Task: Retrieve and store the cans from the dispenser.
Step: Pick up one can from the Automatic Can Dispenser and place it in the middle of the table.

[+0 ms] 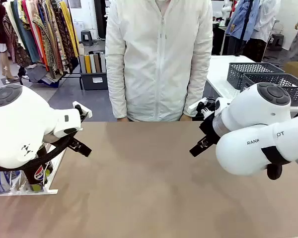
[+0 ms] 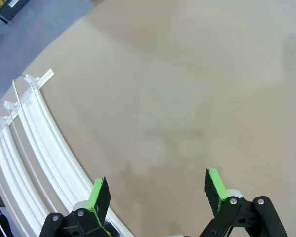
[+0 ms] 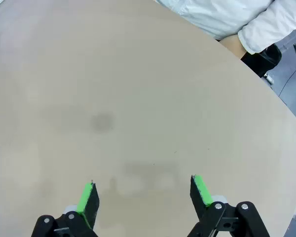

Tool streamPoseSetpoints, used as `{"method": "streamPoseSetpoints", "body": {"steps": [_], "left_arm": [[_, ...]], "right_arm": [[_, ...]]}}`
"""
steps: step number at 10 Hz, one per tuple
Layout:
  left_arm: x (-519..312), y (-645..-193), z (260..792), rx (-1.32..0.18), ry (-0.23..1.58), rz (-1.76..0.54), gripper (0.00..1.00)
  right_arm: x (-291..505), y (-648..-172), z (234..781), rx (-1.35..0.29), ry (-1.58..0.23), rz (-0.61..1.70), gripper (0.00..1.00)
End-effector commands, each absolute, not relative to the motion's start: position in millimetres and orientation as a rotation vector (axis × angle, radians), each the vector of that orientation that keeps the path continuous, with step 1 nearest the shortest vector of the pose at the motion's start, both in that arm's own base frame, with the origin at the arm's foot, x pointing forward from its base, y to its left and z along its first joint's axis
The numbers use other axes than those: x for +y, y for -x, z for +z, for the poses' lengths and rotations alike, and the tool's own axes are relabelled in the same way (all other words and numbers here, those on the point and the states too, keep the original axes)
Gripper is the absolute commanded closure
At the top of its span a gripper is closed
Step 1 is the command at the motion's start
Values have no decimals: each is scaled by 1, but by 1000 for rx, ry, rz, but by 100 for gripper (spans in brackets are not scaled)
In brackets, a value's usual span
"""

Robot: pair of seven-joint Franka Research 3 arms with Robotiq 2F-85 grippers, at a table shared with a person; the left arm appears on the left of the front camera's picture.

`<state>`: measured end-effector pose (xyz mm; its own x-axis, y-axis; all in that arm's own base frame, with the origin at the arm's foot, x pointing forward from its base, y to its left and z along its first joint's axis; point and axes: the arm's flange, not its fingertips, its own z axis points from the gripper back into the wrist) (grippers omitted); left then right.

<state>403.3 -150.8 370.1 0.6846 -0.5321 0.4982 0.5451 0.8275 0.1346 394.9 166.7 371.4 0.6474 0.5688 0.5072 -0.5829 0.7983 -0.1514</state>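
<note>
The wide tan desk lies bare across the middle of the front view, and a person in a white zip jacket stands at its far edge. The flat white wire-and-plastic dispenser sits at the lower left of that frame, mostly hidden behind the left arm. Its curved white lanes run down the left side of the left wrist view. A few slim cans, one blue and one black with a round logo, show in it under the arm. The left gripper hangs released over bare desk just beside the lanes, green pads wide apart and empty. The right gripper is likewise spread and holds nothing. To start well, the left gripper should probably turn toward the lanes, set its pads either side of the nearest can, and clench only once the can sits squarely between them, so it does not knock the neighbours.
</note>
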Motion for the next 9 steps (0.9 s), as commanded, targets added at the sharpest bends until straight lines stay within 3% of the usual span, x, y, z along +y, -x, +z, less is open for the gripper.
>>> {"method": "streamPoseSetpoints", "body": {"steps": [1,9], "left_arm": [[-151,-403,370,-551,25,-604,0],[-151,-403,370,-551,25,-604,0]], "right_arm": [[167,-395,371,-568,-26,655,0],[167,-395,371,-568,-26,655,0]]}}
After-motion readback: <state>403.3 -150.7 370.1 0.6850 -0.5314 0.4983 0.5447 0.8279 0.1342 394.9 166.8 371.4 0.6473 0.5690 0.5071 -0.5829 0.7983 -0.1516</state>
